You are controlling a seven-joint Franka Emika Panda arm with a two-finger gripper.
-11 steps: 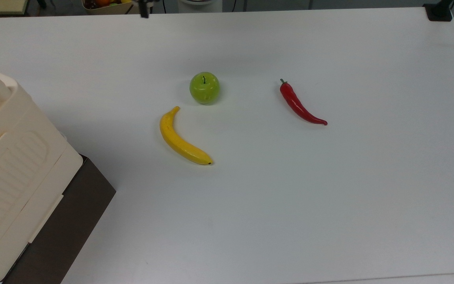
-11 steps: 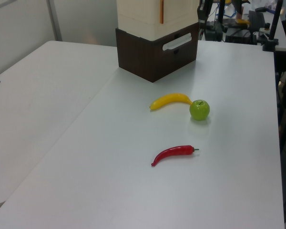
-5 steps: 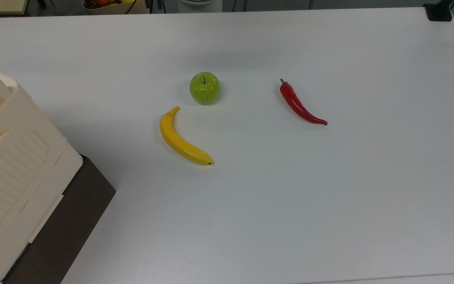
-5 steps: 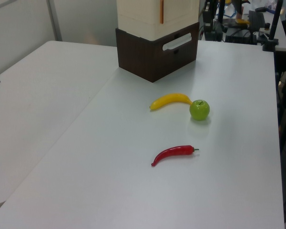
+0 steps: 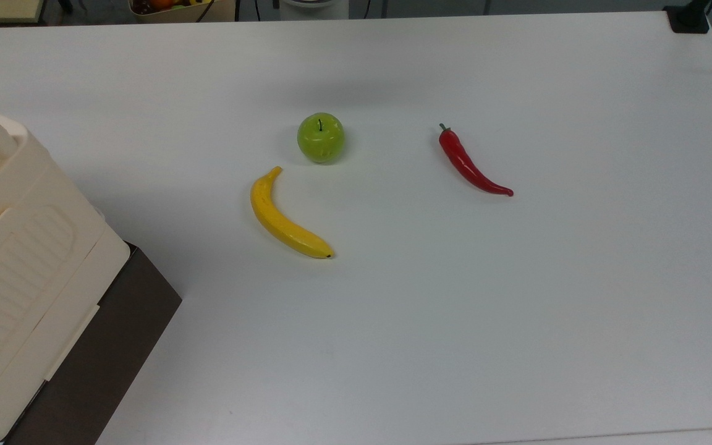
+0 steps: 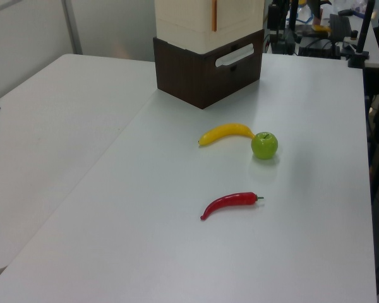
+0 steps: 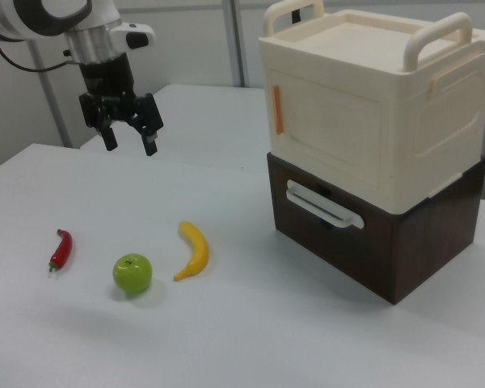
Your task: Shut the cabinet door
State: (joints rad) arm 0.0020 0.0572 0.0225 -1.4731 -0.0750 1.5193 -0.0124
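In the right view, my gripper (image 7: 129, 142) hangs open with nothing between its fingers, above the table's far left. It is well away from the cream cabinet (image 7: 364, 81), which stands on a dark brown drawer box (image 7: 420, 250) at the right view's right. The cabinet door (image 7: 327, 133) is the smooth cream front panel with an orange tab (image 7: 279, 109) at its left edge. It lies about flush with the cabinet front. In the left view, the cabinet door (image 6: 240, 14) is at the top, right of the orange tab. The cabinet (image 5: 10, 247) fills the top view's left edge.
On the white table (image 5: 517, 309) lie a yellow banana (image 5: 282, 216), a green apple (image 5: 321, 137) and a red chilli pepper (image 5: 470, 164). The brown box has a white drawer handle (image 7: 323, 204). Cluttered equipment stands beyond the table's far edge (image 6: 322, 31).
A dark part of the gripper that showed at the top view's upper edge one second ago has moved out of that edge. The cabinet and the fruit have not moved.
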